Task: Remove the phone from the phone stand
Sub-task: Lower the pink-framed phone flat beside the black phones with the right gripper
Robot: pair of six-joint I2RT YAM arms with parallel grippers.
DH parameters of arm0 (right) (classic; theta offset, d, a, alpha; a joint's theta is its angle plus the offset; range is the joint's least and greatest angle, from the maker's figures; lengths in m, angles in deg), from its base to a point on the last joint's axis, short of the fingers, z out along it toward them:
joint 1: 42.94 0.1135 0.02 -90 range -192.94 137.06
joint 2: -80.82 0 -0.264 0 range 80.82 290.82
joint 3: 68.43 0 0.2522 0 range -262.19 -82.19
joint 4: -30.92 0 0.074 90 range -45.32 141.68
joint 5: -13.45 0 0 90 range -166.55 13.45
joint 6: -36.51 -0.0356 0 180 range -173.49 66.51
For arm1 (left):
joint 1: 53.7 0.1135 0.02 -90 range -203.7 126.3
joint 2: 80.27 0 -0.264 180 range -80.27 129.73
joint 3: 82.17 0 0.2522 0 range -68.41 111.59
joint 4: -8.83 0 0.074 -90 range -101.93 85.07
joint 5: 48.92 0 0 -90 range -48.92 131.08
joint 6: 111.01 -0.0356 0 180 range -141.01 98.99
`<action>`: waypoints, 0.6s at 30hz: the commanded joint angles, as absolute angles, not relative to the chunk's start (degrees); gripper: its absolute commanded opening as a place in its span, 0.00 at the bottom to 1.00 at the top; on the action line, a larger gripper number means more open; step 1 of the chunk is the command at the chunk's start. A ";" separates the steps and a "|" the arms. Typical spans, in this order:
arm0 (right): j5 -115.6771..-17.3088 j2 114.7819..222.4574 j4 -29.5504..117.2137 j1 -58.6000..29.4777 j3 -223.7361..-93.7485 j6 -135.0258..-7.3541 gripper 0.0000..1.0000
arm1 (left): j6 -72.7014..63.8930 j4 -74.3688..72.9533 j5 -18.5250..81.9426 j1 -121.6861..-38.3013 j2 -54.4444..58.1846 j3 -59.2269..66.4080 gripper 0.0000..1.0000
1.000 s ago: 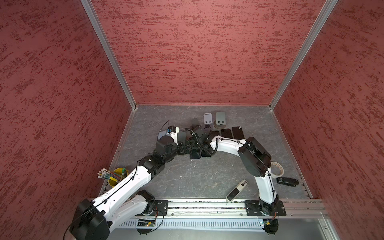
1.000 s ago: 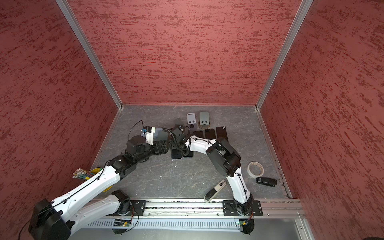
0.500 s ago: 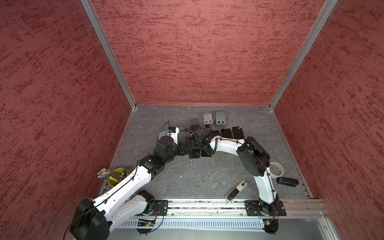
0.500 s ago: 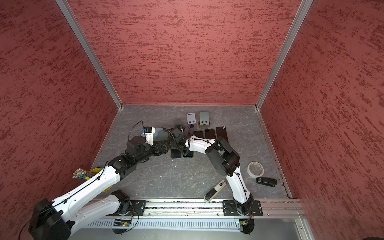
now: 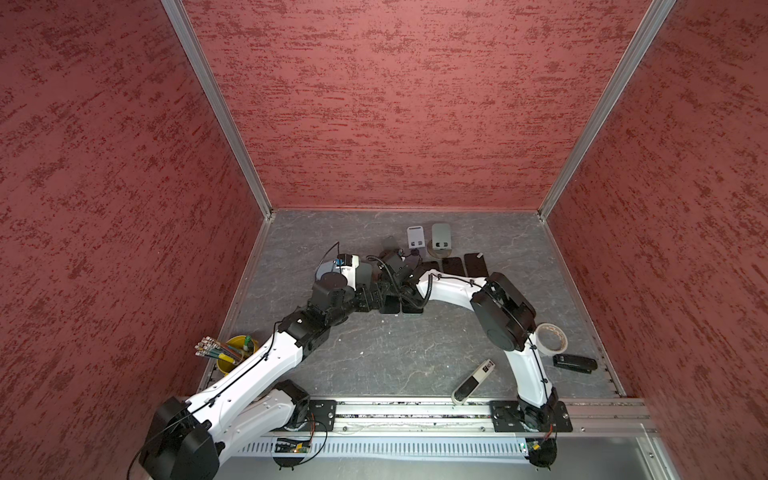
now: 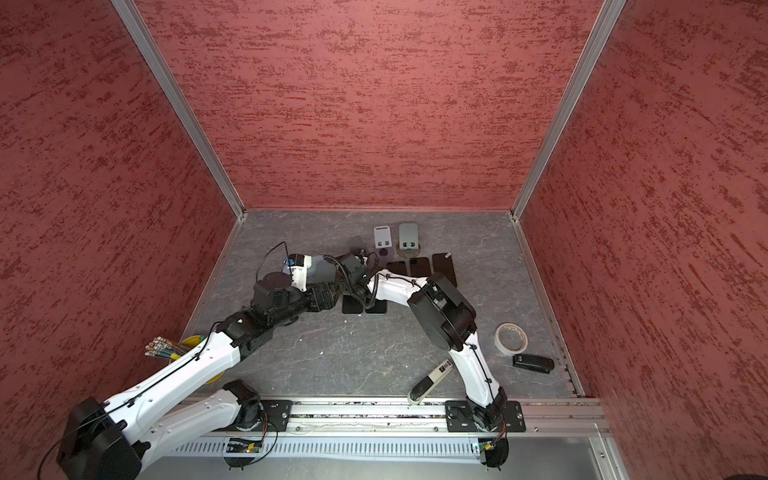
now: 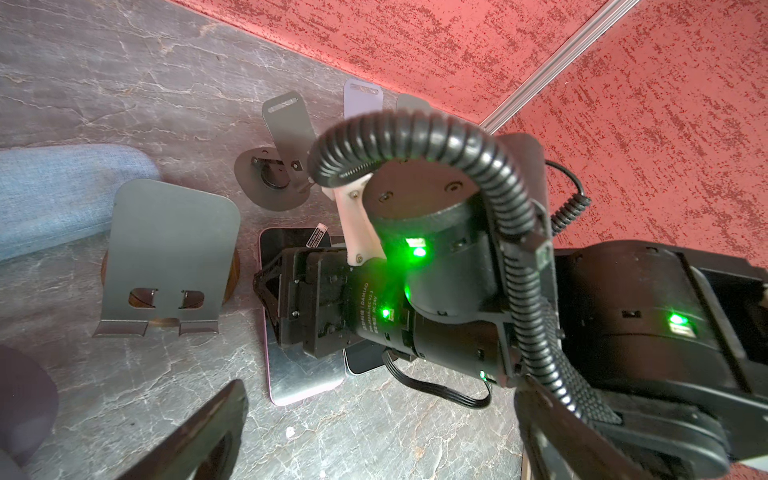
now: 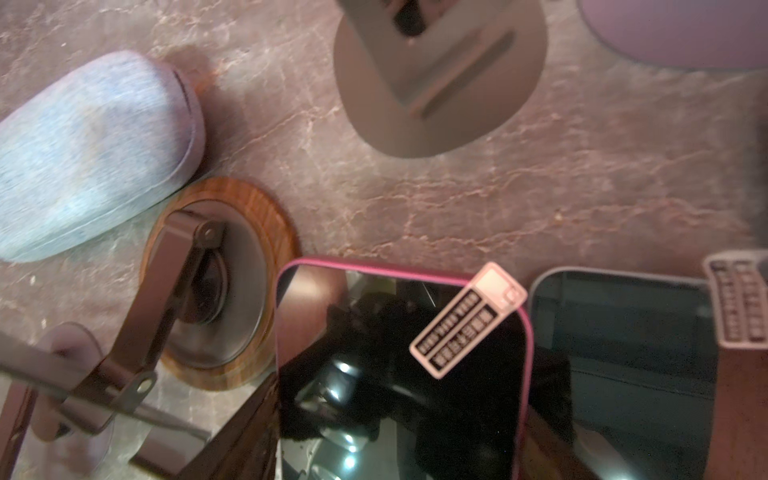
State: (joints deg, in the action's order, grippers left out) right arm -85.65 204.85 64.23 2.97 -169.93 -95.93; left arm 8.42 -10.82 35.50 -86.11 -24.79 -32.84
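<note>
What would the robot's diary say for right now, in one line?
left end effector: open, empty | right end effector: astride pink phone, grip unclear | pink phone: lying on table | nearest stand: empty

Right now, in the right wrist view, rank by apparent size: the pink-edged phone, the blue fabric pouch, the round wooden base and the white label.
1. pink-edged phone, nearest the camera and cut off by the frame.
2. blue fabric pouch.
3. round wooden base, close to the pouch in size and partly covered.
4. white label.
</note>
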 commanded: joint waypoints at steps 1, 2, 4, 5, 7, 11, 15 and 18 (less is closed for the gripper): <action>-88.32 207.48 68.42 2.74 -172.11 -97.96 0.63 | 6.91 -10.02 34.80 -85.78 -25.33 -33.43 1.00; -88.45 207.79 68.74 2.80 -172.48 -98.05 0.63 | 6.84 -10.11 34.84 -85.76 -25.42 -33.50 1.00; -88.91 208.17 69.28 2.86 -172.88 -98.32 0.63 | 6.52 -10.45 34.81 -85.70 -25.84 -33.51 1.00; -89.19 208.24 69.38 2.93 -172.89 -98.49 0.63 | 6.33 -10.68 34.89 -85.70 -26.07 -33.55 1.00; -89.70 208.26 69.47 2.93 -172.80 -98.93 0.63 | 6.15 -10.86 34.85 -85.44 -26.69 -33.85 1.00; -90.38 208.52 70.27 2.93 -173.37 -99.44 0.63 | 6.14 -10.66 34.78 -84.86 -27.95 -34.62 1.00; -91.04 209.29 72.11 2.93 -174.59 -99.64 0.64 | 6.30 -10.64 34.55 -84.47 -29.06 -35.38 1.00; -91.29 209.66 72.80 2.93 -175.22 -99.89 0.65 | 6.38 -10.55 34.41 -84.38 -29.71 -35.92 1.00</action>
State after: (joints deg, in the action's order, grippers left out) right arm -88.93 207.49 68.39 3.05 -174.61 -98.18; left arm 7.17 -10.88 35.01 -84.71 -28.64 -35.26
